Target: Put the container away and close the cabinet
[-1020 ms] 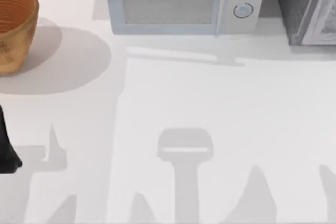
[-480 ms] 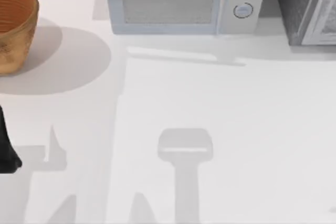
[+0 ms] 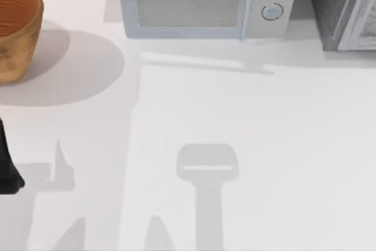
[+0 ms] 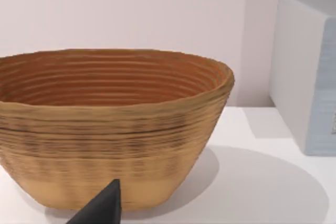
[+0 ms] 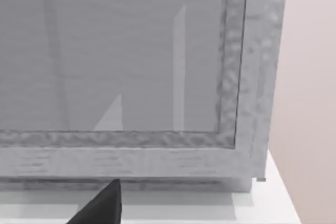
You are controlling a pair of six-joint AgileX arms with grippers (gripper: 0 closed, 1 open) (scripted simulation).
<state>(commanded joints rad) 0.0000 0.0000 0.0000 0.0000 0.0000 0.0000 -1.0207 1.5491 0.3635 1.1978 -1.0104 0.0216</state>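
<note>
Wicker, ribbed and tan: the basket [image 3: 14, 30] sits at the far left of the white counter [image 3: 247, 121], well apart from the grey cabinet [image 3: 343, 7] at the far right, with a microwave [image 3: 202, 1] between them along the back wall. The left arm [image 3: 7, 166] shows as a dark shape at the counter's left edge, nearer the front than the basket, so the basket lies straight ahead of it toward the wall. Seen from the left wrist, the basket [image 4: 113, 124] stands upright and broad just beyond one dark fingertip [image 4: 102, 208]; whether that pincer is apart or together I cannot tell. The basket is round enough that no long axis matters much. The left arm is plainly the nearer one, and I judge the grasp falls to it.

From the right wrist, the cabinet [image 5: 136, 77] looms close behind a single fingertip [image 5: 102, 205]; again I cannot tell how that pincer stands.

Compared with a second ago, the pointed arm shadows at the counter's front right have gone, while the basket and left arm sit unchanged.
</note>
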